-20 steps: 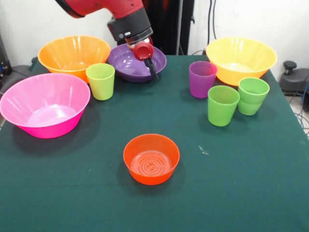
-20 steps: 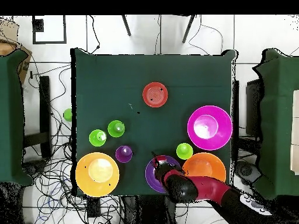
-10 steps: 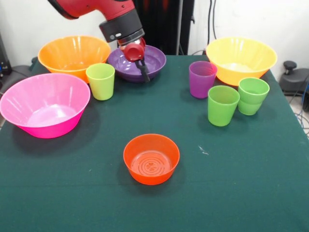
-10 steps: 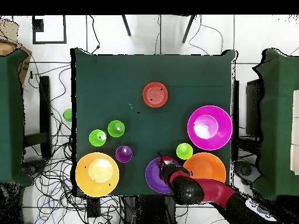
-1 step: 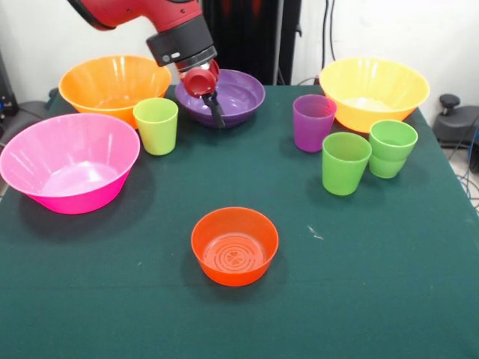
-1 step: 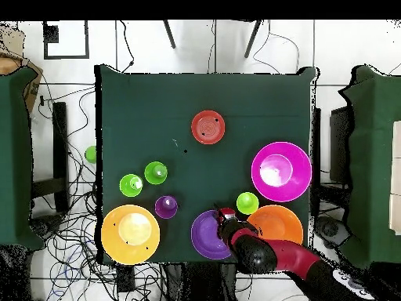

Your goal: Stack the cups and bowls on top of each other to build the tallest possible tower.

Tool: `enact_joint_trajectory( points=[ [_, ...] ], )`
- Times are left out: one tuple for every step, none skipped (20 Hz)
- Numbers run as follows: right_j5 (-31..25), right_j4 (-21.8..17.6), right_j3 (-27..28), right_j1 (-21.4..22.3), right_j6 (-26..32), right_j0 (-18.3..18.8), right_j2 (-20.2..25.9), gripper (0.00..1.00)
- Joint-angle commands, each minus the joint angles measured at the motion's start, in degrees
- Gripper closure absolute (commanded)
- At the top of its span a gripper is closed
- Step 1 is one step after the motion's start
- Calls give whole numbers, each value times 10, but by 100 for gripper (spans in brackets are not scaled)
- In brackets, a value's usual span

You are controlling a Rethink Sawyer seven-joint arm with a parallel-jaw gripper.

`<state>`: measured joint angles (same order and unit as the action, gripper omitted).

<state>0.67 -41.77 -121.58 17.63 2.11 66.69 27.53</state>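
Purple bowl [image 5: 228,96] at far side being gripped at left rim by gripper [image 5: 210,102]; light, glossy, slippery; thin rim judged best hold.

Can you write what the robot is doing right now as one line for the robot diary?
gripper: shut on purple bowl rim | bowl: tilted, not yet lifted | small orange bowl: empty, mid-table | tower: not begun

A green cloth [image 5: 359,284] covers the table. Cables [image 6: 74,235] sprawl over the white floor [image 6: 345,47]. Green tables [image 6: 16,157] stand on either side.
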Motion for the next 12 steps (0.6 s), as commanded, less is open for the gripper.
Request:
enact_joint_trajectory(
  points=[
    [-36,-46,64,-29,-78,-11,46,100],
    [-25,-51,61,-28,-84,-14,43,100],
    [-18,-53,57,-26,-89,-17,39,100],
    [-16,-53,55,-25,-93,-19,36,100],
    [-17,-53,54,-24,-95,-17,36,100],
    [-13,-54,52,-21,-99,-20,33,100],
    [-9,-54,51,-18,-104,-25,30,100],
    [-6,-53,49,-15,-108,-28,28,100],
    [0,-54,47,-12,-113,-32,23,100],
    [4,-53,46,-8,-117,-36,21,100],
    [9,-49,43,-2,-125,-44,15,100],
    [14,-43,41,7,-134,-53,7,100]
  ],
)
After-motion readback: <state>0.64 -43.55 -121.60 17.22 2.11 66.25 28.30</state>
